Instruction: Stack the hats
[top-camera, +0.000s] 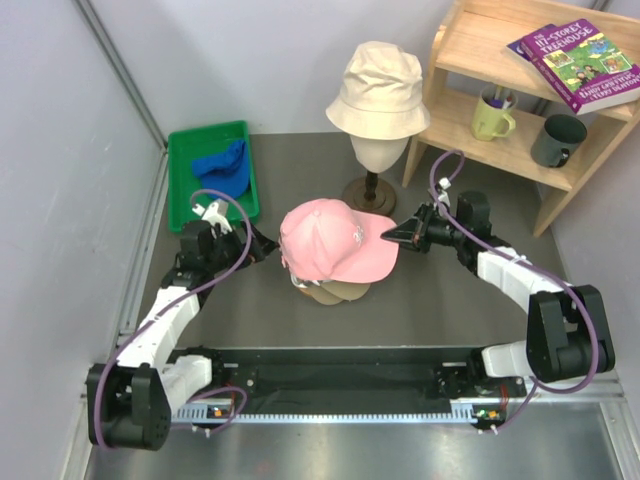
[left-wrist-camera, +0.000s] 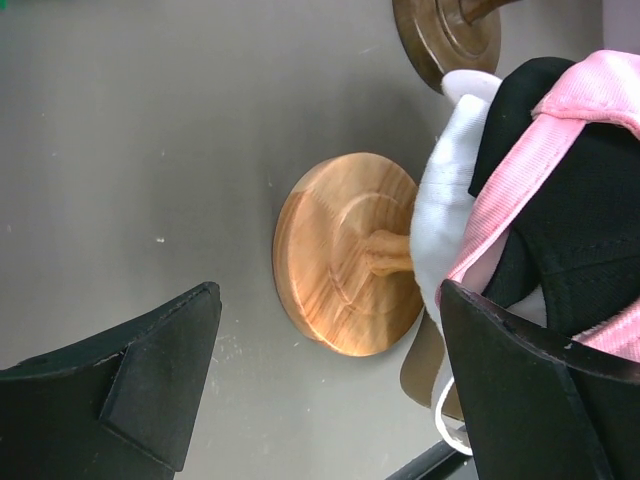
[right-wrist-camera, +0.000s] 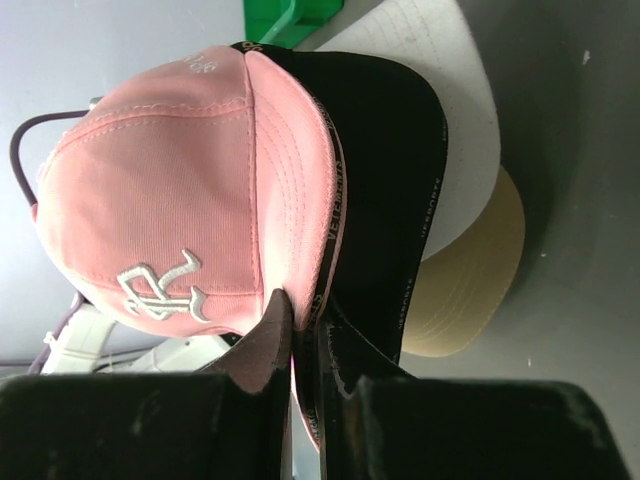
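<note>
Item: the hats, partly stacked.
Stack: pink cap (top-camera: 332, 242) on top, over white cap (right-wrist-camera: 455, 120) and tan cap (right-wrist-camera: 470, 290), all carried on the wooden stand (left-wrist-camera: 340, 255) mid-surface (top-camera: 420, 310).
Outstanding: blue cap (top-camera: 225, 165) lying in the green tray (top-camera: 185, 145); cream bucket hat (top-camera: 378, 90) on the head form (top-camera: 380, 152) behind the stack.
Right pincer (right-wrist-camera: 305, 310): pressed together on the pink cap's brim edge.
Left pincer (top-camera: 265, 250): spread, at the rear of the stack, one finger just beside the pink strap, holding nothing.
Seating: whether the pink crown is fully settled over the white one cannot be told.
Hazard one: any sideways tug on the pinched brim may slew the pink cap and drag the lower caps askew.
Hazard two: the stand is narrow-stemmed, so a push from either pincer could tip the whole stack.
Hazard three: the spread finger may snag the strap on leaving.
</note>
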